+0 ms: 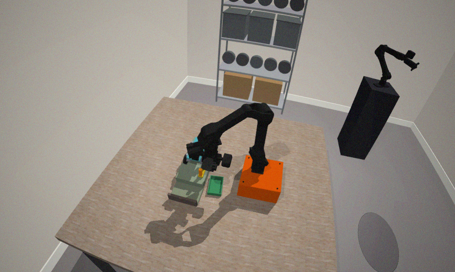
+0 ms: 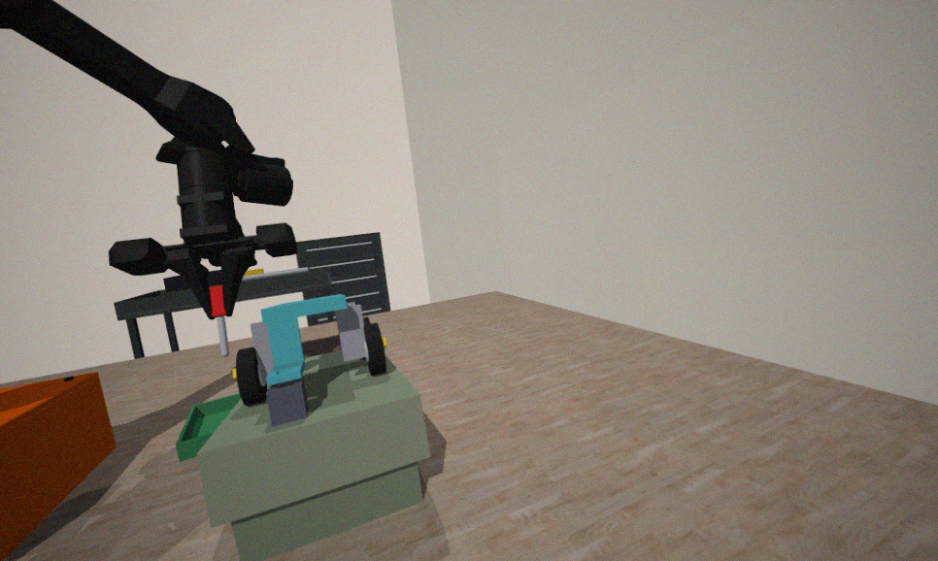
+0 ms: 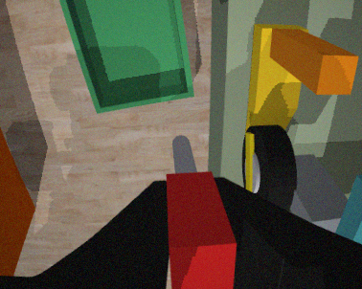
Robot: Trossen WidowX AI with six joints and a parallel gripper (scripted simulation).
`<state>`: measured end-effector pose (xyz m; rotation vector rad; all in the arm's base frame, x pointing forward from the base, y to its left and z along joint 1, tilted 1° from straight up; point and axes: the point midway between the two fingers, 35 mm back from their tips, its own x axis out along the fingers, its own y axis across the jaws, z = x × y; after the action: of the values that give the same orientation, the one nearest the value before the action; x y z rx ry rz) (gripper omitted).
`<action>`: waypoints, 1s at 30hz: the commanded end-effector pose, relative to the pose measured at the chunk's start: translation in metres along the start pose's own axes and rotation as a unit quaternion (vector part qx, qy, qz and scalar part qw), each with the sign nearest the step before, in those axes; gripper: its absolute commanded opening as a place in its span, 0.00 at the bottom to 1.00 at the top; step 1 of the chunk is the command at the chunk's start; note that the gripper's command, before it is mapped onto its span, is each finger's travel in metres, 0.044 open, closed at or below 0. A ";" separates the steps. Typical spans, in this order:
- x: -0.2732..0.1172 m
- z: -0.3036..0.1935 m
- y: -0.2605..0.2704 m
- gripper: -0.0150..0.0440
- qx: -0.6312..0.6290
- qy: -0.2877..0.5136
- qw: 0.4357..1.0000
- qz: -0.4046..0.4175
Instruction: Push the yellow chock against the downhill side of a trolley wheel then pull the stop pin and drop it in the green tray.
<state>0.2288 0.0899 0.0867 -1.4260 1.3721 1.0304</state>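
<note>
Leftmost in the top view, the turquoise and grey trolley with black wheels [image 1: 195, 141] [image 2: 282, 334] [image 3: 361, 215] stands on the sage-green stepped ramp [image 1: 186, 190] [image 2: 311, 458] [image 3: 219, 72], partly hidden there by the arm; the exterior view shows it upright near the high end. Just right of its hidden downhill end sits the yellow chock with a block-shaped orange handle [image 1: 201, 172] [image 3: 266, 77]. The wrist view shows it right up against the downhill side of a black wheel with a yellow hub [image 3: 281, 165], seemingly touching, so I judge the chocking done. Next comes the black parallel-jaw gripper [image 1: 208, 167] [image 2: 218, 313] [image 3: 189, 191], closed on the red block head of the grey-shafted stop pin [image 2: 217, 300] [image 3: 199, 211]. The pin hangs shaft down, wholly out of the ramp and beside the trolley, so the pulling is done too. Farther right, beside the ramp, lies the shallow green rectangular tray [image 1: 214, 194] [image 2: 187, 450] [image 3: 142, 104], with no pin in it; beyond it is the arm's orange box-shaped base [image 1: 258, 194] [image 2: 62, 445] [image 3: 3, 206]. What remains is to carry the pin over the tray, let it drop, and leave the gripper open and away. Nothing suggests the trolley has rolled, though these views cannot prove it.
</note>
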 end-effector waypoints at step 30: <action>0.000 0.019 0.004 0.25 -0.332 -0.049 0.941 -0.041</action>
<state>0.2261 0.1090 0.0807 -1.8097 0.9792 1.5221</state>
